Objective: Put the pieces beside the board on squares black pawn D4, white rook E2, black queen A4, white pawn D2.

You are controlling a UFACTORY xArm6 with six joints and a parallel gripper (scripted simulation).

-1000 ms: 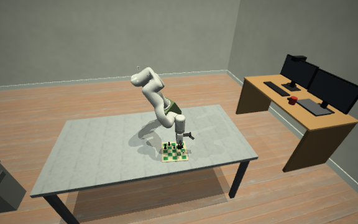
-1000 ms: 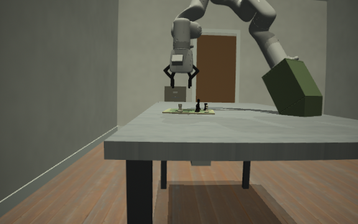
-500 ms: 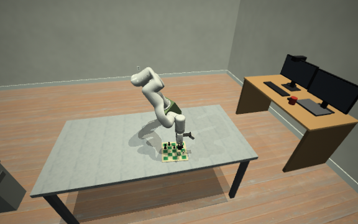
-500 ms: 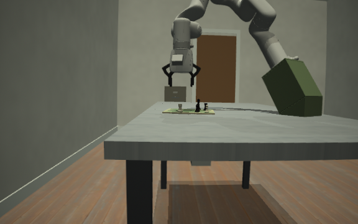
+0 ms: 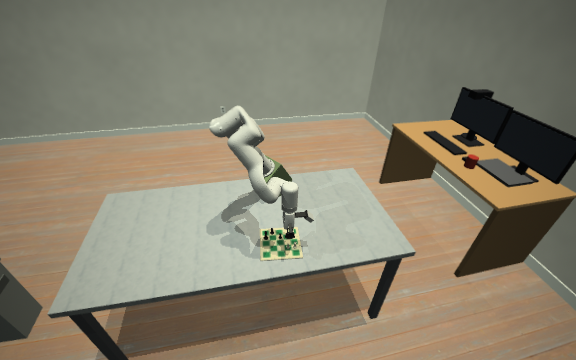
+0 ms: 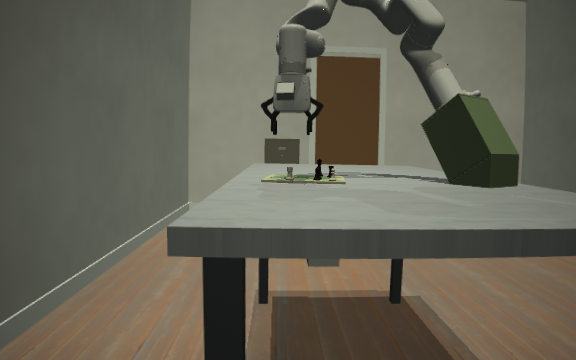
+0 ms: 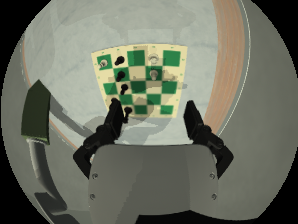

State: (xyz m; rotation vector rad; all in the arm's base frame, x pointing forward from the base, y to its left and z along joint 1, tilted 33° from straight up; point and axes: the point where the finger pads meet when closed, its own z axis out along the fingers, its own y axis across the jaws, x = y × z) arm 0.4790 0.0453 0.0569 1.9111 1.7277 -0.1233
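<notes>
Exterior view shows a white six-joint robot arm [image 6: 420, 45] rising from a dark green block base [image 6: 473, 142] on a grey marble-topped table with black legs [image 6: 383, 220]. Its black two-fingered gripper [image 6: 292, 129] hangs high above a small green and cream chessboard [image 6: 273, 178] lying flat on the far part of the table. Both jaws are spread wide with nothing between them. On the board stand a pale rook [image 6: 290, 173] at the left, a taller black piece [image 6: 318, 170] in the middle and a small pale piece [image 6: 332, 173] at the right, all upright. Which squares they occupy cannot be read from here. Wrist view looks straight down past the spread black fingers at the board, where several dark and pale pieces are too small to name. Behind the table stand a brown door [image 6: 349, 110] and a small grey cabinet [image 6: 281, 150]
</notes>
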